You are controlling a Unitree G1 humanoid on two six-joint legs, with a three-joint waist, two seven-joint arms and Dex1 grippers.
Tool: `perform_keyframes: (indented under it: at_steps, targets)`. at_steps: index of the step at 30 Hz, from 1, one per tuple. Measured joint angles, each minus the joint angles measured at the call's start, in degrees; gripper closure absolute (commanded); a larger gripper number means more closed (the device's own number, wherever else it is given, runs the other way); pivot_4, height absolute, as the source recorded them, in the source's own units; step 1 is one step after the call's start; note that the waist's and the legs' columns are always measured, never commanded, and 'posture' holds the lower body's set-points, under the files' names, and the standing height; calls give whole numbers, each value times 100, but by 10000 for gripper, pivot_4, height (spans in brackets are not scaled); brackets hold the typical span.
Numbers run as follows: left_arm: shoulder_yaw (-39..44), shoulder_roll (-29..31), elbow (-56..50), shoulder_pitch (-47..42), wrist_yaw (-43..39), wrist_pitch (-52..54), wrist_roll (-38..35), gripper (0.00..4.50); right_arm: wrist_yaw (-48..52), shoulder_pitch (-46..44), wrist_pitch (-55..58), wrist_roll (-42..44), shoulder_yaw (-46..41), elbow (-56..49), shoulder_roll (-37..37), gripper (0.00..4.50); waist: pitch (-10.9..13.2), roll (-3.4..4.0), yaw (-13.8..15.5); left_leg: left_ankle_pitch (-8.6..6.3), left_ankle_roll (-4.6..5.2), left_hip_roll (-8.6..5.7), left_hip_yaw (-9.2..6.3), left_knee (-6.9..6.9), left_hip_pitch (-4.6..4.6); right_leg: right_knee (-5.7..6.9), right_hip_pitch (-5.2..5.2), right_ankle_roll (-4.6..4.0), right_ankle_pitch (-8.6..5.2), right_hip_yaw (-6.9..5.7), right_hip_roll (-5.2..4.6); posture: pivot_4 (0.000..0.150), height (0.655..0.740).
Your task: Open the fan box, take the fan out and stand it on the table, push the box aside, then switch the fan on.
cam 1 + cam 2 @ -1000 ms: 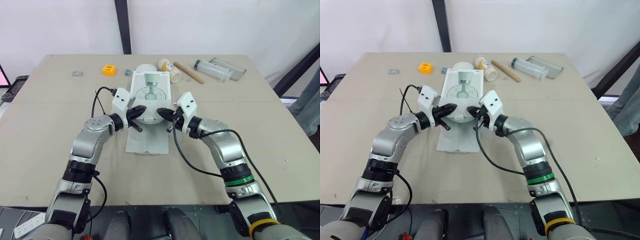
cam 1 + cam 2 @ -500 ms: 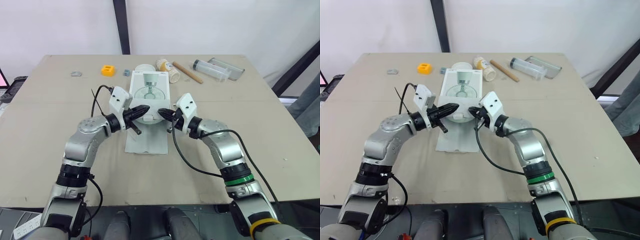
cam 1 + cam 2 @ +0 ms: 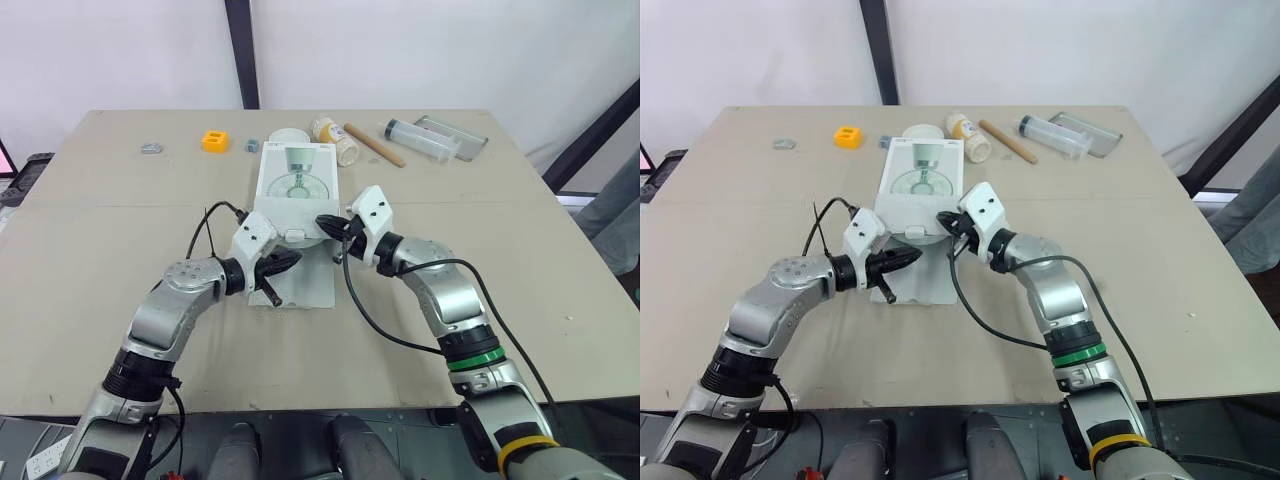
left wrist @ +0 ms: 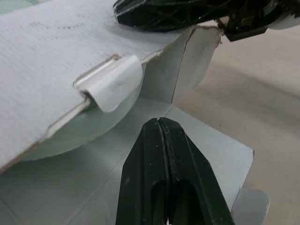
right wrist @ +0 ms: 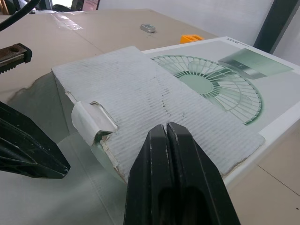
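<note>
Fan box (image 3: pixel 296 178) is lying flat at mid-tabletop (image 3: pixel 120 230), fan inside, with left tool (image 3: pixel 287 260) and right tool (image 3: pixel 326 221) both closed, empty, crowding its lifted flap (image 5: pixel 154 108) and risking tearing the cardboard.

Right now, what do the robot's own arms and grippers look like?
Both arms are silver-grey metal segments with black joints. Each ends in a white wrist housing and a gripper of two tapered black fingers: left gripper, right gripper. A black cable loops along each arm. The right arm carries a green ring and a yellow band.
</note>
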Motion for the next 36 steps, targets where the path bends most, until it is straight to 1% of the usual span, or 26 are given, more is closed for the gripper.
perform_keyframes:
  at_steps: [9,15,16,23,28,36]
  targets:
    - [111,598,-151,49,-187,376,-79,45000,-8,-13,-26,-8,-6,37,10,44680,0,0,-1,0,0,2,0,0,0,0,0,13,-8,0,2,1500,7400]
    - [416,1104,-287,248,-318,680,-252,45000,-11,-13,-47,-24,-9,41,13,44680,0,1,-2,0,0,3,1,-1,0,0,-2,17,-11,0,2,1500,7400]
    - [492,1114,-275,259,-307,719,-259,45000,-11,-12,-47,-25,-9,50,13,44680,1,1,-1,0,0,3,1,-1,-1,0,-2,17,-11,0,2,1500,7400]
    - [1044,1021,136,206,112,688,-284,45000,-2,-14,-51,-27,-8,53,43,44680,0,0,2,0,0,4,1,-1,-1,0,-2,17,-11,-1,2,1500,7400]
    - [1217,754,399,192,440,459,-270,45000,12,-16,-48,-29,-8,53,47,44680,0,0,2,0,0,3,1,-1,-1,0,-2,9,-6,-1,1,1500,7400]
    - [1415,152,897,-59,1110,68,-175,45000,27,-13,-47,-30,-6,42,35,44680,-1,-1,3,0,0,2,0,-1,-3,0,-2,-3,1,-1,0,1500,7400]
